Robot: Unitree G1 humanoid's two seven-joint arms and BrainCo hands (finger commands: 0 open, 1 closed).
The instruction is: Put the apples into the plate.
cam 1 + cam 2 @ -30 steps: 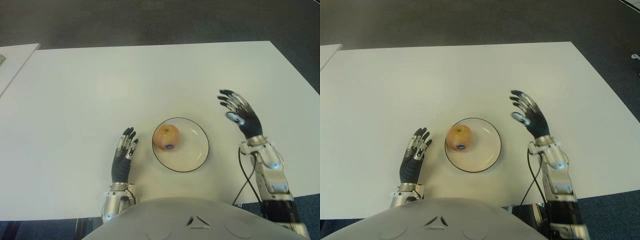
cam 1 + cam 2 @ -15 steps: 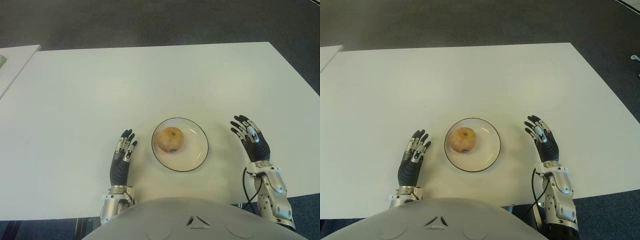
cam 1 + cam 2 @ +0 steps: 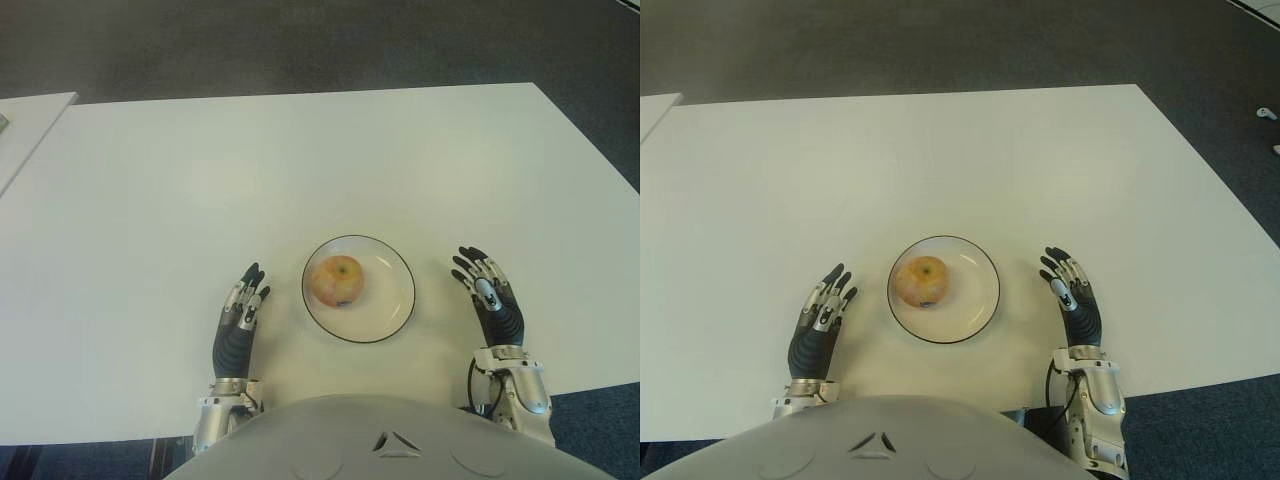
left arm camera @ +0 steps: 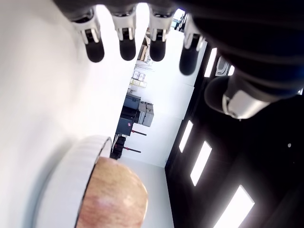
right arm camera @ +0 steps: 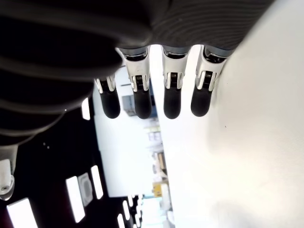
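Note:
A yellow-red apple (image 3: pixel 336 280) sits in the left part of a white plate (image 3: pixel 390 295) with a dark rim, near the front of the white table (image 3: pixel 300 160). The apple (image 4: pixel 111 197) and the plate's edge (image 4: pixel 78 166) also show in the left wrist view. My left hand (image 3: pixel 242 310) hovers to the left of the plate, fingers straight and holding nothing. To the right of the plate is my right hand (image 3: pixel 485 292), fingers extended and empty. No other apple is in view.
Another white table's corner (image 3: pixel 25 125) shows at the far left. Dark carpet floor (image 3: pixel 300 40) lies beyond the table. A black cable (image 3: pixel 472 385) hangs by my right wrist at the table's front edge.
My right hand has come down from a raised spot right of the plate and drawn back toward the front edge. My left hand has slid back slightly. The apple has stayed in the plate.

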